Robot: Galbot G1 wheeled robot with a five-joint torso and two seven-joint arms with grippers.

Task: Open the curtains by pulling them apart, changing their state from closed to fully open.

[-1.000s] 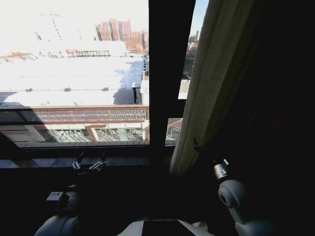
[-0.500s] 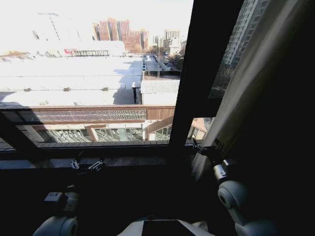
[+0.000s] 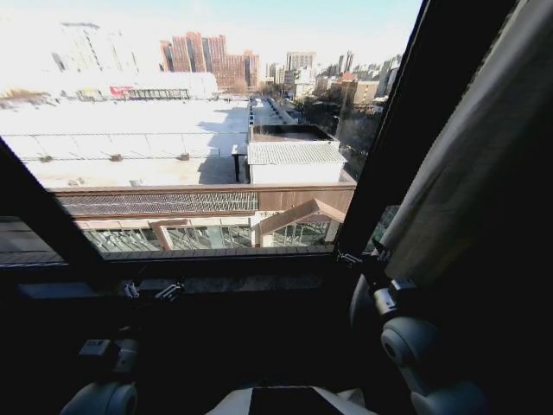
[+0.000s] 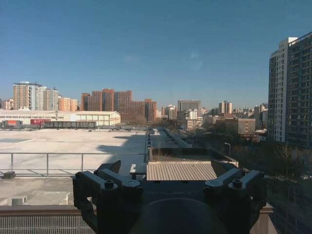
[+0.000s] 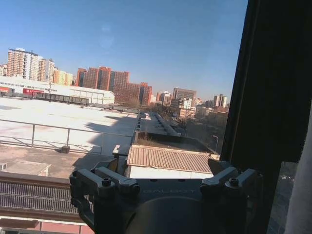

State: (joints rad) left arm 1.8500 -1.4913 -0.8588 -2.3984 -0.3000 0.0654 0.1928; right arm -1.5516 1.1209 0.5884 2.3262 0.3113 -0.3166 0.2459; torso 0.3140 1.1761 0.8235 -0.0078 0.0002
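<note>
- Head view: I am looking down at the window frame (image 3: 380, 173), with the city outside taking up the upper left and middle of the picture. The curtain (image 3: 467, 164) is hanging bunched along the right edge, a cream panel slanting from upper right down toward the middle right. I am seeing just one panel here. The right gripper (image 3: 361, 259) is sitting at the curtain's lower inner edge, just right of centre; it is not pinching any cloth. The left gripper (image 3: 154, 290) is resting low at lower left by the window sill (image 3: 233, 283), well apart from the fabric.
- Left wrist view: the left gripper (image 4: 168, 173) is spreading its fingers wide with nothing between them, pointing at open sky and rooftops.
- Right wrist view: the right gripper (image 5: 163, 173) is standing wide apart and empty, and a pale strip of curtain (image 5: 302, 195) is showing at the lower right corner beside the dark frame.
- Handling: I am judging the cloth light, soft and slippery in folds; gathering a pleat at the inner edge should hold best.
- Writing: faint raised lettering is showing on both gripper bodies, reading "GALBOT".
</note>
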